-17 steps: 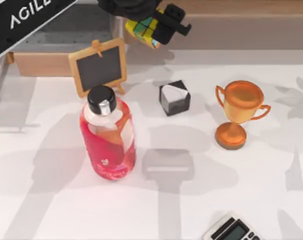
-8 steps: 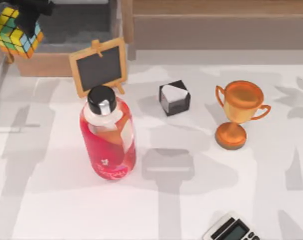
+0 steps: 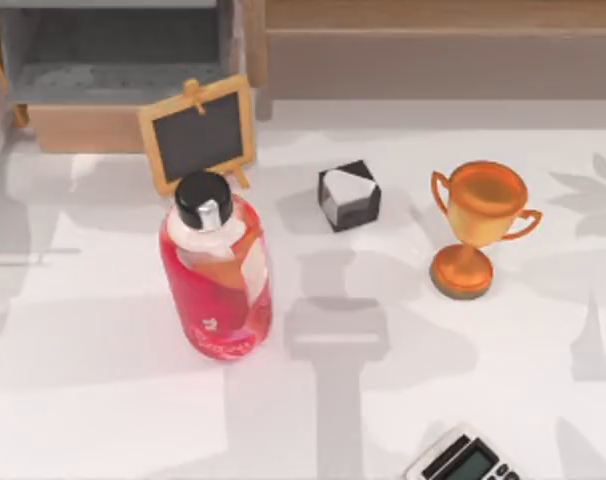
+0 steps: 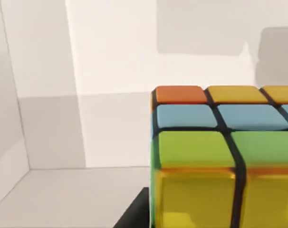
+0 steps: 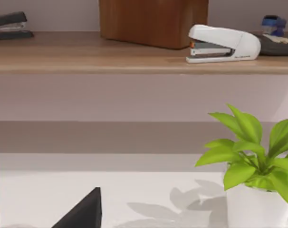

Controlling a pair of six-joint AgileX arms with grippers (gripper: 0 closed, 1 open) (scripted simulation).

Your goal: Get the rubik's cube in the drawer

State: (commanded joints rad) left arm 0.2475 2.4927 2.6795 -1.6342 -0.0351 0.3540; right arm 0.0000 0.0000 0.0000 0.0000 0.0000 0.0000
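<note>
The cube [image 4: 225,156] sits right up against the left wrist camera, orange and yellow stickers along its upper edge, then a blue row, a green row, and a yellow face below, all on a black grid. Pale grey walls and a floor stand behind it. One of the left pincer's fingers can be made out, and it grips the cube.

From above, the drawer [image 3: 113,128] stands open at 11 o'clock on the surface [image 3: 113,400], grey floor bare, tan front panel facing the middle. Just in front of that panel leans a small chalkboard [image 3: 197,133]. Below it stands a red bottle [image 3: 216,275] with a black cap. A black-and-white cube [image 3: 348,195] rests near the centre, a bronze trophy [image 3: 476,226] at 3 o'clock, a calculator [image 3: 465,458] at 5 o'clock by the edge.

The right wrist camera looks at a wooden shelf [image 5: 87,52] carrying a white stapler [image 5: 223,43], a black stapler [image 5: 11,24] and a brown box [image 5: 153,21], with a potted plant [image 5: 253,156] on the surface below. The right pincer's state I cannot tell.
</note>
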